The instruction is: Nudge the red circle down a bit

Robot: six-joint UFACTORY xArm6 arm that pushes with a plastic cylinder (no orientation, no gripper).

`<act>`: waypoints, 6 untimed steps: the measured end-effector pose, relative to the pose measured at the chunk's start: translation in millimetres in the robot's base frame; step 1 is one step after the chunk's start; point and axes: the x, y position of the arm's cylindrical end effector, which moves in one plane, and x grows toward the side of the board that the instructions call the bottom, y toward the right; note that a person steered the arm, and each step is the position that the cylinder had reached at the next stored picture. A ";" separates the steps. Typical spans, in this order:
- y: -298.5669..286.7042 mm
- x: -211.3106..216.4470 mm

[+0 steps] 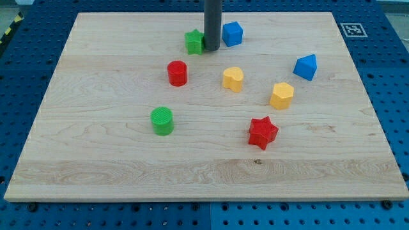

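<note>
My tip point(211, 48) partly hides green star point(193, 42)

The only sign in view is a small black-and-white square marker point(352, 29), a fiducial tag of the blocky coded kind, set on the blue surface just outside the wooden board point(204, 172), near its corner toward the view's top and right. Its pattern shows as dark cells on a white field, but it is too small here to make out the cells exactly, and it seems to carry no letters or digits. At the view's top left edge runs a short strip of yellow-and-black hazard striping point(9, 30). No words, brand names or numbers can be read on anything.
</note>
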 end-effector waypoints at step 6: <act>-36.6 81.3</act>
